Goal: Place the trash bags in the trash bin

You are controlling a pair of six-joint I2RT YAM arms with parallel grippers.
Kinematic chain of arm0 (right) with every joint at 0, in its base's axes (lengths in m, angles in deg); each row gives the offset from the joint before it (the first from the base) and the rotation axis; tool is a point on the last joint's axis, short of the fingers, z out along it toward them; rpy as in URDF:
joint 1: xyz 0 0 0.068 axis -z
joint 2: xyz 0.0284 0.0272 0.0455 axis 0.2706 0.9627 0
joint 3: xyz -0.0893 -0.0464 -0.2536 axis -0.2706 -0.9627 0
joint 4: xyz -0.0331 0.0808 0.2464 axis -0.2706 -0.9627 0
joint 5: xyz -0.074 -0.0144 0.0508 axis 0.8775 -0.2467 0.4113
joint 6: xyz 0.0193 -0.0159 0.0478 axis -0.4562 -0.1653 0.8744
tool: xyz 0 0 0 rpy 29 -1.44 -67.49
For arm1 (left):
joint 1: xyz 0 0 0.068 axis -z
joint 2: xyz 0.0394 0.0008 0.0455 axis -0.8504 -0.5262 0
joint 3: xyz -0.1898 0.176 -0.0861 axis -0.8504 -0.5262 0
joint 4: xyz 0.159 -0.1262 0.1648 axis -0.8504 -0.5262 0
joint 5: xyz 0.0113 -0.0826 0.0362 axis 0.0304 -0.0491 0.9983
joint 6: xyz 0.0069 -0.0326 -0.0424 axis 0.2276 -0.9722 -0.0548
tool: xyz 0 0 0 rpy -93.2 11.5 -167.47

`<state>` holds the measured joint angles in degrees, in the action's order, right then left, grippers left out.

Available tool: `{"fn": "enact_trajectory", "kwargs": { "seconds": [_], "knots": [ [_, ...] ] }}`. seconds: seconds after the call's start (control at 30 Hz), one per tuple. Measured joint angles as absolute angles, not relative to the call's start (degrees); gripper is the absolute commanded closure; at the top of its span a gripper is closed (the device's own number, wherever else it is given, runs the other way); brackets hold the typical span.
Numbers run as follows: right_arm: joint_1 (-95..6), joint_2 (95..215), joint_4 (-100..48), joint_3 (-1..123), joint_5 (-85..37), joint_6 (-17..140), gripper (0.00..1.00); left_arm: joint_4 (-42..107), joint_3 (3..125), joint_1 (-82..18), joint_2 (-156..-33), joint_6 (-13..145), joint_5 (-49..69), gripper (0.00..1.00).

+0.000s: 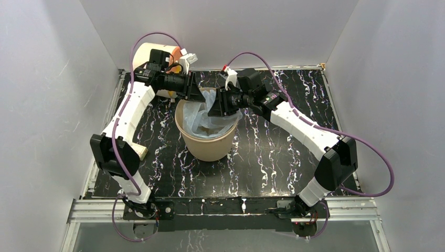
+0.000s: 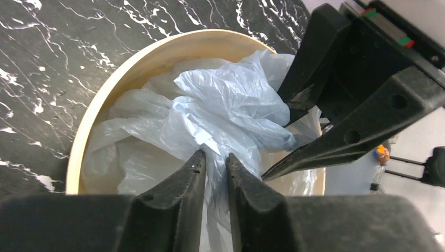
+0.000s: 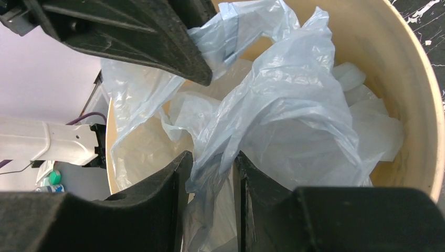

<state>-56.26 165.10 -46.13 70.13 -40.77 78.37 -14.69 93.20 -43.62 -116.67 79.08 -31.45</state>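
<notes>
The tan trash bin [image 1: 207, 148] stands upright in the middle of the black marbled table. The pale blue trash bag [image 1: 203, 118] lies crumpled inside it, with folds rising above the rim. My left gripper [image 2: 215, 156] reaches in from the bin's back left [image 1: 196, 90], and its jaws are shut on a bunched fold of the bag [image 2: 225, 105]. My right gripper [image 3: 212, 157] hangs over the right rim [image 1: 219, 105], part open around another fold of the bag [image 3: 294, 105]. The two grippers face each other closely across the bin rim [image 2: 105, 94].
A cream drum with an orange face [image 1: 157, 55] stands at the back left, behind the left arm. A small white box [image 1: 140, 151] lies by the left arm's elbow. Grey walls close the table on three sides.
</notes>
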Motion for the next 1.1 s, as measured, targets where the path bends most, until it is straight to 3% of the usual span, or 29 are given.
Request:
{"fn": "enact_trajectory", "kwargs": {
  "seconds": [0.07, 0.3, 0.33, 0.4, 0.47, 0.77, 1.1],
  "knots": [
    [-56.26, 165.10, -46.13, 70.13, -40.77, 78.37, 0.58, -15.09, 93.20, -43.62, -117.17, 79.08, -31.76, 1.00],
    [-56.26, 165.10, -46.19, 70.15, -38.55, 78.83, 0.61, -6.43, 86.03, -43.68, -111.10, 74.08, -25.29, 1.00],
    [-56.26, 165.10, -46.21, 70.18, -37.74, 78.87, 0.64, -4.68, 83.91, -43.79, -108.80, 72.92, -23.15, 1.00],
    [-56.26, 165.05, -46.30, 70.20, -35.66, 78.94, 0.78, -1.84, 80.26, -44.08, -103.99, 70.82, -18.38, 1.00],
    [-56.15, 164.77, -46.56, 70.22, -32.47, 78.91, 0.83, 1.07, 76.39, -44.69, -98.09, 68.66, -11.91, 1.00],
    [-48.89, 159.09, -46.63, 69.67, -25.13, 80.60, 0.80, 8.17, 61.03, -46.57, -76.13, 62.86, 12.31, 1.00],
    [-46.40, 155.11, -46.56, 64.56, -21.56, 82.26, 0.80, 8.10, 48.02, -46.57, -71.19, 58.86, 19.67, 0.98]
  ]
}}
